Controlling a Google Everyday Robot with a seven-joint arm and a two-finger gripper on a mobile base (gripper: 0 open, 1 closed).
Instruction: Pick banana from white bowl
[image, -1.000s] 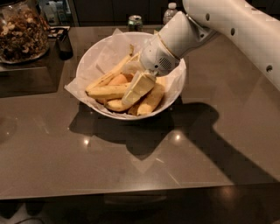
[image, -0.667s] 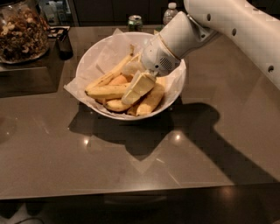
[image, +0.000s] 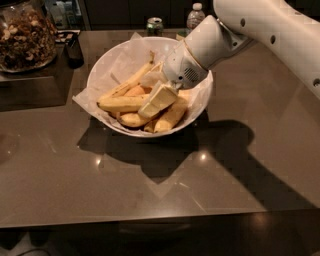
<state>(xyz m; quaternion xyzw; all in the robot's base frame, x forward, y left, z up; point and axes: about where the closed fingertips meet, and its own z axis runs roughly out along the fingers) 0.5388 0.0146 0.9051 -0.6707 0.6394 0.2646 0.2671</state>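
Observation:
The white bowl (image: 102, 62), lined with crinkled white paper, stands on the dark table and holds several bananas. The long slender banana (image: 131, 81) runs diagonally from the bowl's left side up toward its far rim. A plumper orange-tinted banana (image: 136, 92) and shorter yellow bananas (image: 121, 104) lie beside and below it. My gripper (image: 148, 95) reaches down into the bowl from the upper right. It sits low among the bananas, right at the middle of the pile. The white arm (image: 260, 25) covers the bowl's right part.
A glass jar of nuts (image: 24, 35) stands at the far left on a raised counter. A dark small object (image: 74, 50) is next to it. A can (image: 154, 25) and a bottle (image: 196, 16) stand behind the bowl. The table's front edge (image: 150, 220) runs along the bottom.

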